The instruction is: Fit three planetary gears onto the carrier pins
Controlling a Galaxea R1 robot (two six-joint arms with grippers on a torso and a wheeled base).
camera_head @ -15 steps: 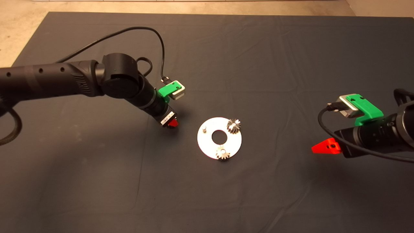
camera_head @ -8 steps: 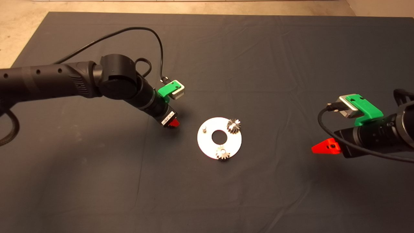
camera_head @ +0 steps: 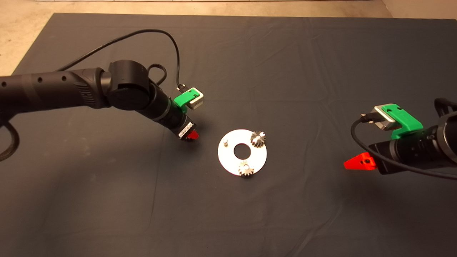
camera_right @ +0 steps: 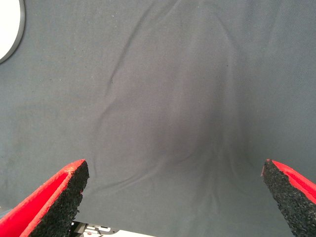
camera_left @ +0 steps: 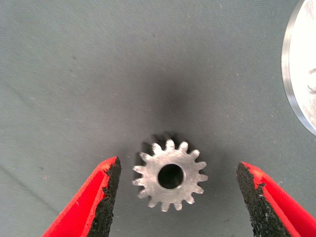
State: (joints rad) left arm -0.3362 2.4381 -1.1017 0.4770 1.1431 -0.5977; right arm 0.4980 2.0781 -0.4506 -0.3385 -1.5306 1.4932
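The left gripper (camera_left: 173,197) is held part open over the dark mat (camera_head: 303,71), with the third planetary gear (camera_left: 170,175) lying flat between its black pads (camera_left: 106,197), a clear gap left on each side and nothing gripped. This gear is seen as a small silvery-grey spur gear with short blunt teeth and a round centre bore; it is judged stiff, dense for its size and smooth enough to slip, so a hold across two opposite tooth tips is thought best, with the bore kept free. In the head view this gripper (camera_head: 189,135) is placed at about 9 o'clock of the carrier plate (camera_head: 228,160), just beside it. On the plate, two gears are seated, one at 1 o'clock (camera_head: 257,138) and one at 6 o'clock (camera_head: 245,168), while the pin (camera_head: 225,142) at 10 o'clock is left bare. The right gripper (camera_right: 173,197) is parked well apart at 3 o'clock, spread wide and empty.
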